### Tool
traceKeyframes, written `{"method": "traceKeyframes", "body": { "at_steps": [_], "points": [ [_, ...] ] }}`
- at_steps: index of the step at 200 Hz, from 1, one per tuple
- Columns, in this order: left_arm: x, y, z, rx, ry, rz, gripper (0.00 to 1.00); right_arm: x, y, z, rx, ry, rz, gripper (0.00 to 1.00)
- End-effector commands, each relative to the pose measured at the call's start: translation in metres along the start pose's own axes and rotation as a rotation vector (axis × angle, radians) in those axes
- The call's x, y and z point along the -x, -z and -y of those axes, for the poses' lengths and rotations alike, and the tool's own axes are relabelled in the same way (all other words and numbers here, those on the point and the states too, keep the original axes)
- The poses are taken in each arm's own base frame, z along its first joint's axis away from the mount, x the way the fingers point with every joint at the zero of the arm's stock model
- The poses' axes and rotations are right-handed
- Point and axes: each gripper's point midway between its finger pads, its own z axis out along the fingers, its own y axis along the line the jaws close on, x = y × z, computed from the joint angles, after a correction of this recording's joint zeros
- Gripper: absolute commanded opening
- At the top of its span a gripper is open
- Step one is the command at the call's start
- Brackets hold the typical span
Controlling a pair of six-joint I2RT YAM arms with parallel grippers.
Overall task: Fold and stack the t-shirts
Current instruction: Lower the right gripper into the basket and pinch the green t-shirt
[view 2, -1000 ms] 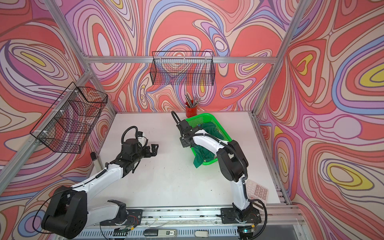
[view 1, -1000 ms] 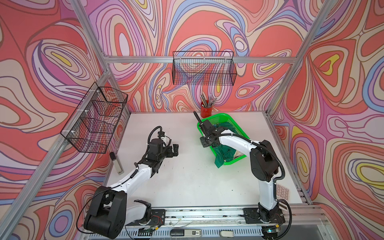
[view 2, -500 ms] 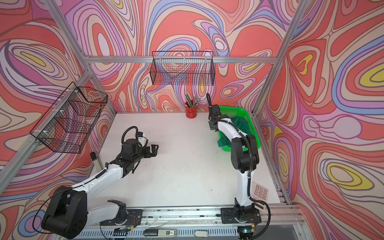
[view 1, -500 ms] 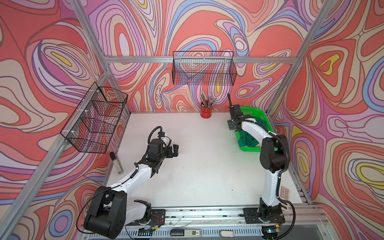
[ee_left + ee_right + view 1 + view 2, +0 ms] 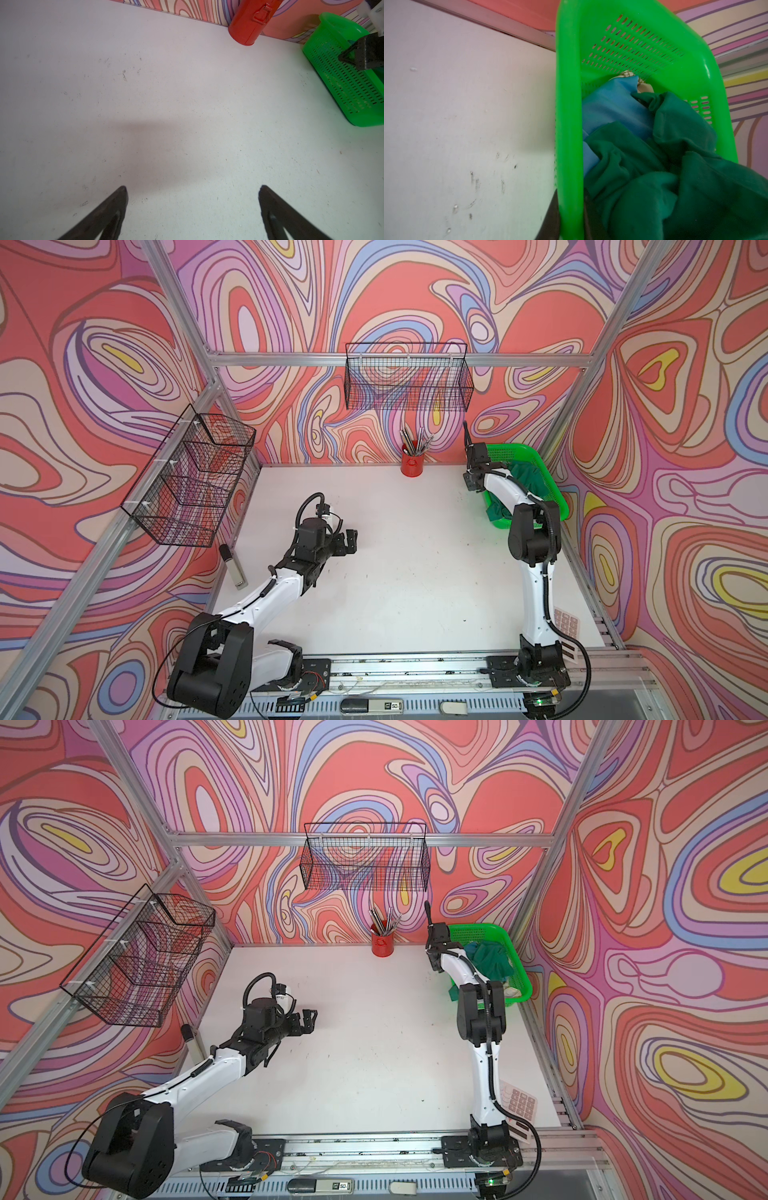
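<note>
left hand (image 5: 192,188): spread wide, above the table (image 5: 166,93) | right hand (image 5: 571,216): pinching the green mesh basket (image 5: 571,104) wall | dark green tee (image 5: 664,176) just inside its grip, over light blue tee (image 5: 612,108); cream patterned tee (image 5: 627,74) beyond, at far end

Left gripper (image 5: 350,541) spread wide; right gripper (image 5: 571,199) clamped.

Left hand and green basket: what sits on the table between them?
Nothing: bare white table from left hand to basket, per the left wrist view.
</note>
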Motion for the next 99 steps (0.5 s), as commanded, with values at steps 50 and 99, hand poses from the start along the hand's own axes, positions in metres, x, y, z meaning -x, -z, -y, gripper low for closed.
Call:
{"method": "traceKeyframes", "body": {
  "at_steps": [50,99],
  "points": [
    [-0.006,0.001,0.001,0.0,-0.007,-0.021,1.0,-0.006,-0.022,0.021,-0.081,0.019,-0.045,0.08],
    [-0.007,0.002,-0.001,0.005,-0.007,-0.023,1.0,-0.014,-0.032,0.028,-0.091,0.015,-0.064,0.09]
  ]
}}
